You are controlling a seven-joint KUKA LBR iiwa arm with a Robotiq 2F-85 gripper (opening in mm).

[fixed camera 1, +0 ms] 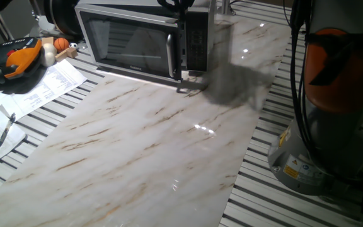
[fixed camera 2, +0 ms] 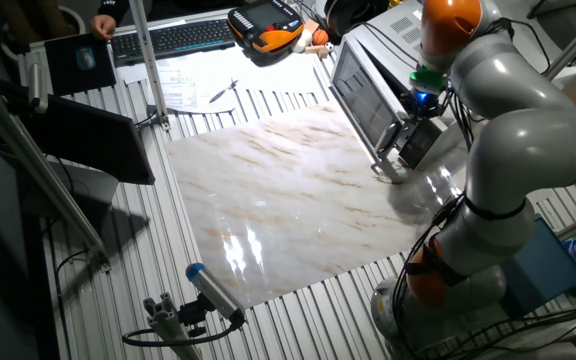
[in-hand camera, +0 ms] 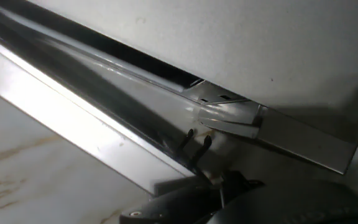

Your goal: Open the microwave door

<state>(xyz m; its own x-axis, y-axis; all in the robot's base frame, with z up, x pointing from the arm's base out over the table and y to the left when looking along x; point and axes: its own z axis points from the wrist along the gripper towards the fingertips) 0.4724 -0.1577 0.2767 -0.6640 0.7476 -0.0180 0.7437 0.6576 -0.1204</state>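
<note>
The microwave (fixed camera 1: 197, 38) stands at the far end of the marble board, and it also shows in the other fixed view (fixed camera 2: 386, 42). Its door (fixed camera 1: 128, 39) has a dark window and a vertical silver handle (fixed camera 1: 171, 55). The door (fixed camera 2: 360, 95) looks slightly ajar at the handle side. In the hand view a dark slit runs between the door's silver top edge (in-hand camera: 73, 106) and the white top of the microwave, by the handle's mount (in-hand camera: 229, 118). My gripper (fixed camera 2: 411, 108) is right above the handle's top end. Its fingers are dark shapes at the frame's bottom edge, and they are shut.
The marble board (fixed camera 1: 150, 145) lies on a slatted table. An orange and black pendant (fixed camera 1: 14, 57), an orange ball (fixed camera 1: 62, 44), papers (fixed camera 1: 43, 85) and a pen (fixed camera 1: 8, 126) lie left. The arm's base (fixed camera 1: 333, 126) stands right. A keyboard (fixed camera 2: 183, 35) lies beyond.
</note>
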